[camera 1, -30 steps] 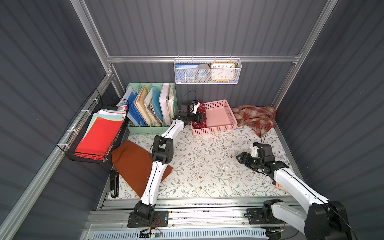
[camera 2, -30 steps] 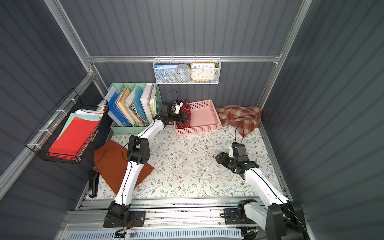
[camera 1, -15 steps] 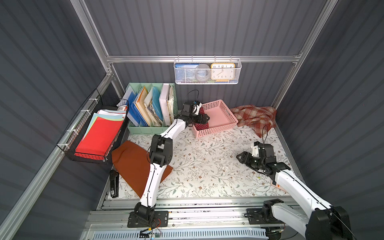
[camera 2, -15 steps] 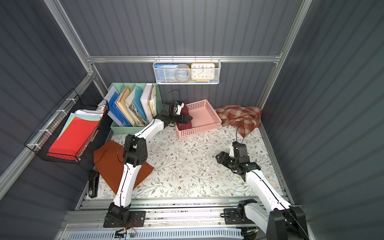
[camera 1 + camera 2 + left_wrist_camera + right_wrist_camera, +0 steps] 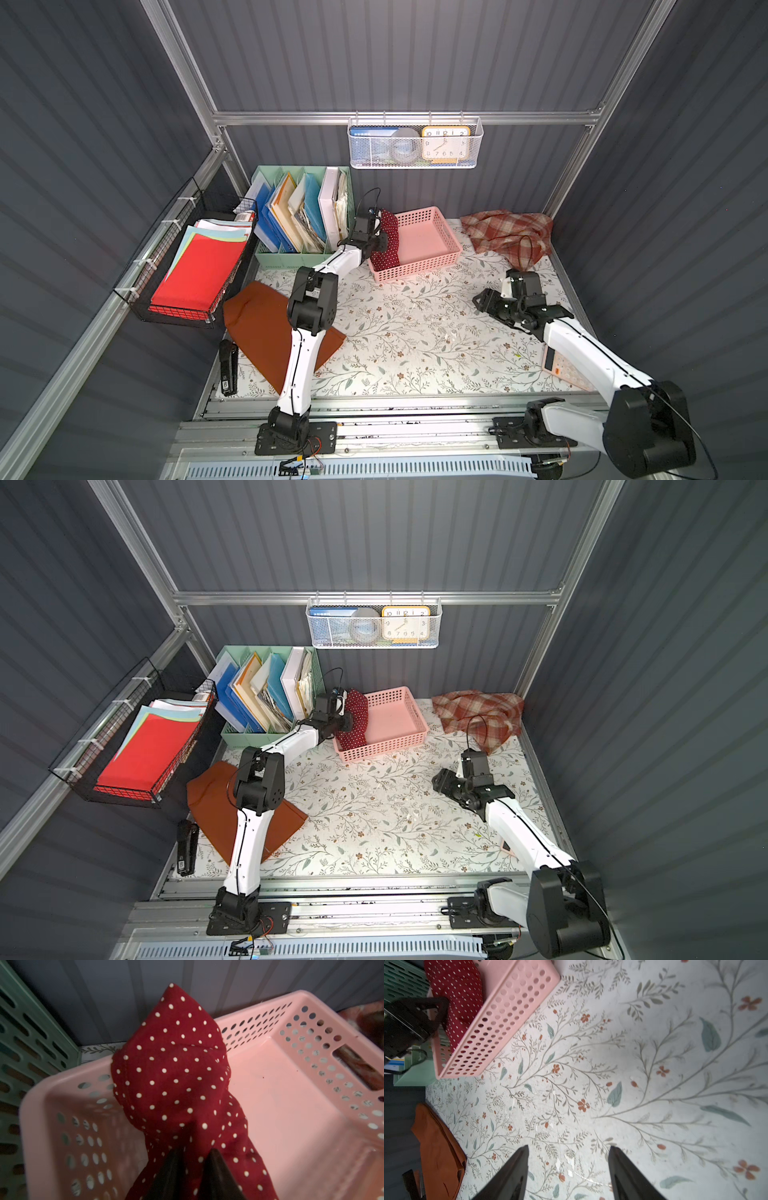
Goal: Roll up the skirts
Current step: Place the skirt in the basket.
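On the floral bench (image 5: 415, 332), a flat rust-orange skirt (image 5: 257, 324) lies near the left arm and a woolly plaid skirt (image 5: 507, 232) sits crumpled in the far corner. In the perforated pink basket (image 5: 424, 266), the polka-dot skirt (image 5: 176, 1076) stands bunched and looks soft and limp, likely best held at a hem. The left end effector (image 5: 195, 1151) pinches its folds. The right end effector (image 5: 569, 1147) gapes empty.

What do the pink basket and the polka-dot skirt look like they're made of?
Pink basket: probably molded plastic, smooth and slightly glossy, walls perforated with round holes. Polka-dot skirt: soft matte fabric, seemingly woven, given its stitched seam and limp folds.
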### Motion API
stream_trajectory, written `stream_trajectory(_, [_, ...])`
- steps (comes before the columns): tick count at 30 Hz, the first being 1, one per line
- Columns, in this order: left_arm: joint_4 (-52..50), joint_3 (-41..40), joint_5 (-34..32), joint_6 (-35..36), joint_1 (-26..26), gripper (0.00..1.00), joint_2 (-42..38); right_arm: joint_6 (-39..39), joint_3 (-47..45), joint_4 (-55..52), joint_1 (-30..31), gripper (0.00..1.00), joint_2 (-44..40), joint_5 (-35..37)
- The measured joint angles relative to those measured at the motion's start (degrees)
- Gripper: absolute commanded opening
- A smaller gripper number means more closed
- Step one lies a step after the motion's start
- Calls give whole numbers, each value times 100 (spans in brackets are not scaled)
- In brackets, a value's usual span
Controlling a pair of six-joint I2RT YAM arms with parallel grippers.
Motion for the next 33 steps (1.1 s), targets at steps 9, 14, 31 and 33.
stream_trajectory(9, [52, 42, -2, 48, -44, 100, -37, 0, 109, 72, 271, 66, 225, 214])
stream_trajectory(14, [31, 20, 0, -79, -39, 100, -214, -52, 118, -20, 271, 66, 216, 345])
stream_trajectory(31, [710, -2317, 581, -772, -227, 12, -2817, -203, 236, -101, 522, 64, 9, 450])
stream_trajectory(33, [1021, -3257, 564, -1073, -243, 0, -3554, -212, 236, -72, 876, 63, 20, 566])
